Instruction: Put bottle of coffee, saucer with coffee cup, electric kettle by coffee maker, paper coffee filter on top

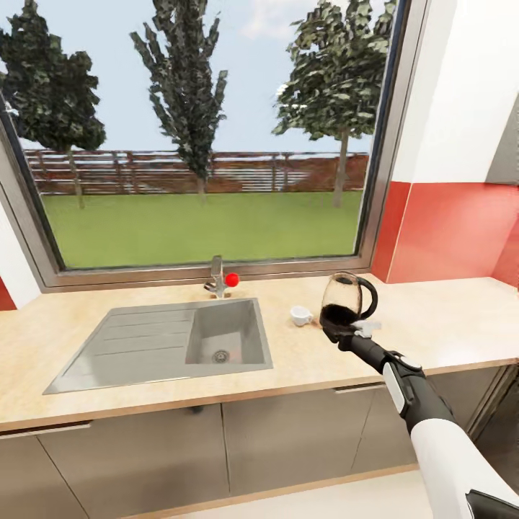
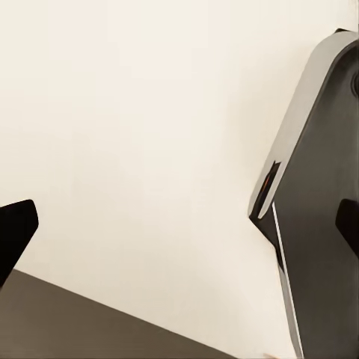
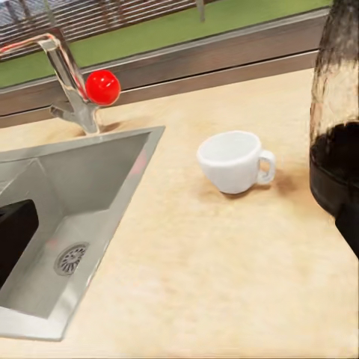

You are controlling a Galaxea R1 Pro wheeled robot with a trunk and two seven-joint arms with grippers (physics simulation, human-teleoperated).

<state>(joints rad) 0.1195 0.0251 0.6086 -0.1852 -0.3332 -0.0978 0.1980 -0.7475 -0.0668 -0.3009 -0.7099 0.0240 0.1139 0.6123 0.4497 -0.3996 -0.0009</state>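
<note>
The electric kettle (image 1: 347, 297), clear glass with a black base and loop handle, stands on the kitchen countertop (image 1: 432, 317) right of the sink. Just left of it sits the white coffee cup (image 1: 301, 315), its handle turned toward the kettle. My right gripper (image 1: 339, 333) is low at the near side of the kettle's base. In the right wrist view this gripper (image 3: 179, 232) is open, with the kettle (image 3: 336, 112) against one finger and the cup (image 3: 232, 161) ahead between the fingers. My left gripper (image 2: 179, 224) is open on nothing. The coffee maker, bottle of coffee, paper coffee filter, saucer and kitchen shelf are out of view.
A steel sink (image 1: 166, 339) with a drainboard is set into the countertop, with a faucet (image 1: 216, 277) and red knob (image 1: 231, 279) behind it. A large window spans the back wall. A red backsplash (image 1: 454, 231) rises at the right. Dark grey cabinets (image 1: 288, 440) run below.
</note>
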